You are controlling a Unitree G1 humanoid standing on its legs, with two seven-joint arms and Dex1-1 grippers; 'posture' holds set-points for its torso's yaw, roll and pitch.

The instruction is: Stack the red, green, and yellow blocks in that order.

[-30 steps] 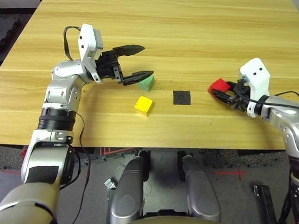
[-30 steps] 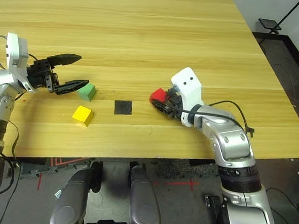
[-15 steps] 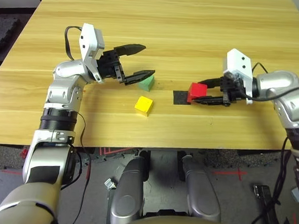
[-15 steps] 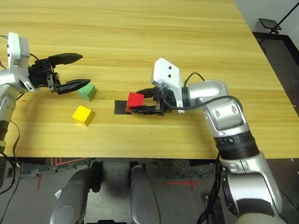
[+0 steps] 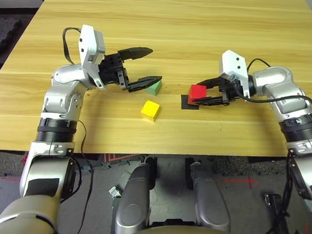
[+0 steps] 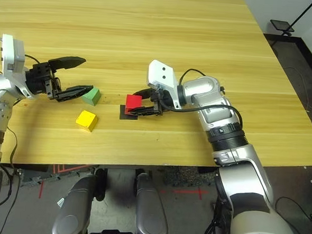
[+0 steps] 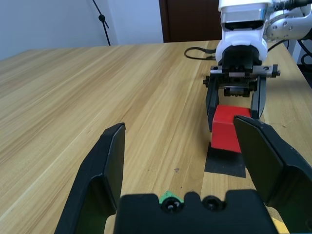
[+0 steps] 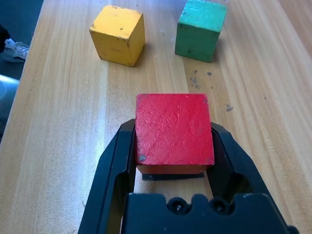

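The right hand (image 5: 202, 97) is clamped on the bright red matte cube (image 5: 198, 91), one black finger against each side face. It carries the cube just above the flat black square patch (image 5: 188, 102) on the light wooden bench (image 5: 203, 30). The patch is judged to be the base position for the stack, which accounts for the low carry directly over it. The red cube sits square between the fingers, top face level, its paint lightly textured.

The left hand (image 5: 146, 67) has its fingers wide apart and holds nothing. The light green matte cube (image 5: 154, 86) lies just beside its nearer fingertip, probably staged for the second pick. The bright yellow matte cube (image 5: 150, 110) rests on the bench slightly nearer the robot than the left hand, apart from the green cube, with scuffed faces.
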